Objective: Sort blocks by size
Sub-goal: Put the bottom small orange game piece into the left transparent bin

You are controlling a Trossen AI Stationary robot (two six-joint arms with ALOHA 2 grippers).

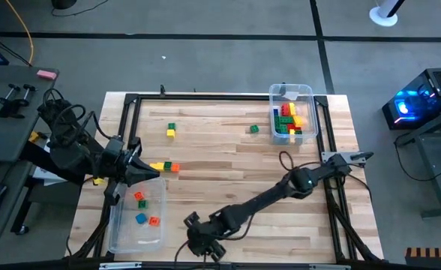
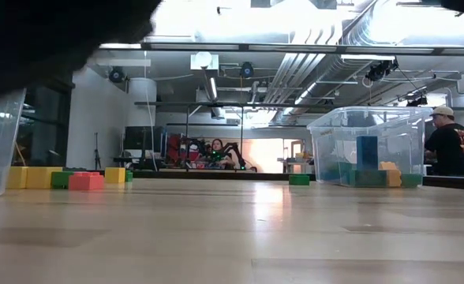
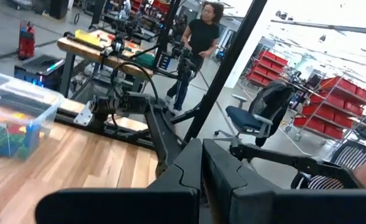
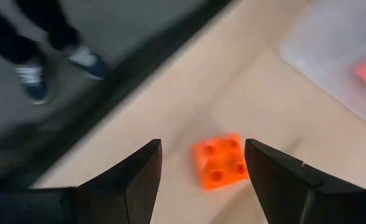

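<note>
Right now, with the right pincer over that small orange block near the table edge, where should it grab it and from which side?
Come straight down from above. The orange block lies flat, studs up, between the open fingers of the right pincer. It looks slightly rotated to them, so probably twist the wrist a little, then close on two opposite flat side walls, not the corners.

No text, label, brand, number or sign could be read in any view. The person's dark shirt [image 2: 454, 148], seen beyond the clear bin [image 2: 372, 147] in the low view, bore a print too small to read.
</note>
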